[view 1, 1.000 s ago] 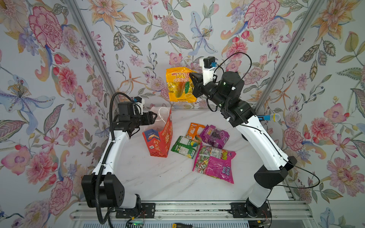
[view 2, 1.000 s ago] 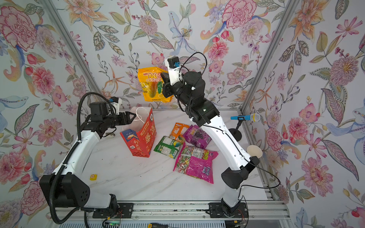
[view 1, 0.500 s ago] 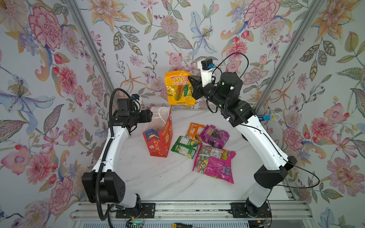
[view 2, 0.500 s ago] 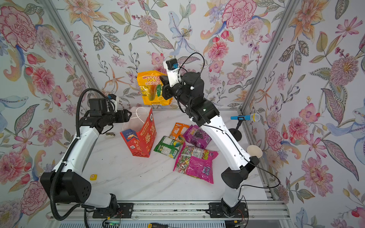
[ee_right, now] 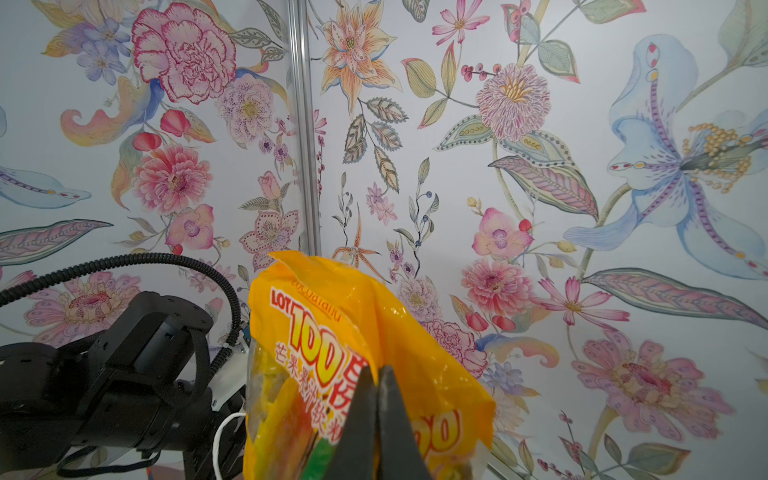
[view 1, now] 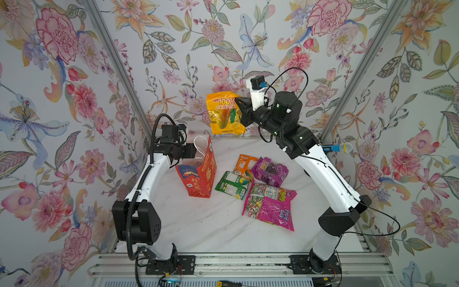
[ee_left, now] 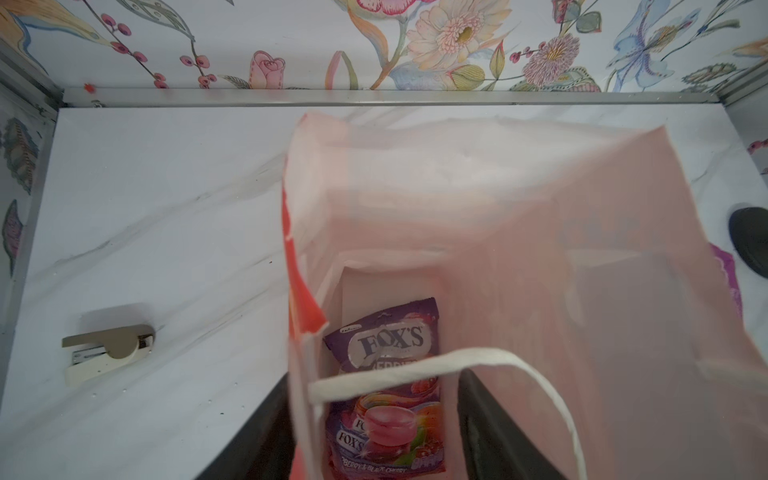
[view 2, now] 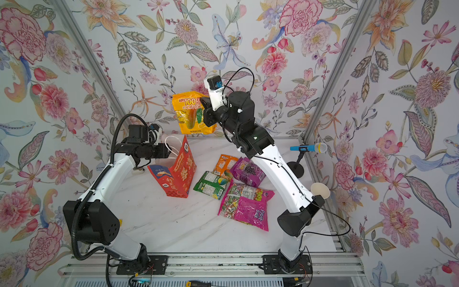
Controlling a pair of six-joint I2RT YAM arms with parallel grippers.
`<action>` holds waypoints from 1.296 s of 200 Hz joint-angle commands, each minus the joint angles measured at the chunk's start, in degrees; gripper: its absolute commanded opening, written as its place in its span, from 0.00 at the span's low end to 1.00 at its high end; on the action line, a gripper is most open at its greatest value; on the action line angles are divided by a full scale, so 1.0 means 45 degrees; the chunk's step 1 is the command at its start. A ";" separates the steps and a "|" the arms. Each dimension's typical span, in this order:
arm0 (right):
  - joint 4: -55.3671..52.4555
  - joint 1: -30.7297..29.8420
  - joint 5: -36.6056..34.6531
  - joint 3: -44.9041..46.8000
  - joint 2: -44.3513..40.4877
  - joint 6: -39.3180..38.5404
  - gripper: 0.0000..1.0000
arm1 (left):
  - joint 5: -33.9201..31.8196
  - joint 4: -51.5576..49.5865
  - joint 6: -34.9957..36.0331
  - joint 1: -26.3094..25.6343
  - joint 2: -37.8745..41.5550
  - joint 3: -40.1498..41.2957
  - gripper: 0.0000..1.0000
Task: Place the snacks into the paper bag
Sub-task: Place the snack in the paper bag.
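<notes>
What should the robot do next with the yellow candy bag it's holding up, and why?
Probably swing the yellow packet over the open mouth of the paper bag. The right gripper is shut on it, high in the air and not yet over the bag. The bag stands open, one purple packet already inside, with the left gripper at its rim.

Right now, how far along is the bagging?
Done: one purple Fox's packet lies at the bottom of the paper bag. In hand: the right gripper is shut on the yellow LOT 100 packet, held up in the air, while the open left gripper straddles the bag's rim. Left: the orange packet, purple grape packet, green packet and magenta packet lie on the table.
</notes>
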State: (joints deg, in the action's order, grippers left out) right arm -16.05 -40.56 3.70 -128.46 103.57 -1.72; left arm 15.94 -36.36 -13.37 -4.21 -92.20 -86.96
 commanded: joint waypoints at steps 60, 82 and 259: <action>0.2155 0.0506 0.1840 -0.1733 0.1723 0.0248 0.00 | 0.0942 0.0463 -0.0301 -0.0263 0.0371 -0.0231 0.34; 0.2536 0.0641 0.2060 -0.2152 0.2159 0.0227 0.00 | 0.1307 0.0674 -0.0457 -0.0332 0.0411 -0.0258 0.32; 0.4777 0.1532 0.6794 -0.1860 0.3916 0.2140 0.00 | 0.2333 0.1361 -0.0910 -0.0662 0.0372 -0.0376 0.12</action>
State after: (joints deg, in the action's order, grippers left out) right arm -1.63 -33.87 31.20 -136.73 121.78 7.62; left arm 24.08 -31.62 -16.53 -6.76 -91.81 -87.05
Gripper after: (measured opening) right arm 0.047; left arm 0.127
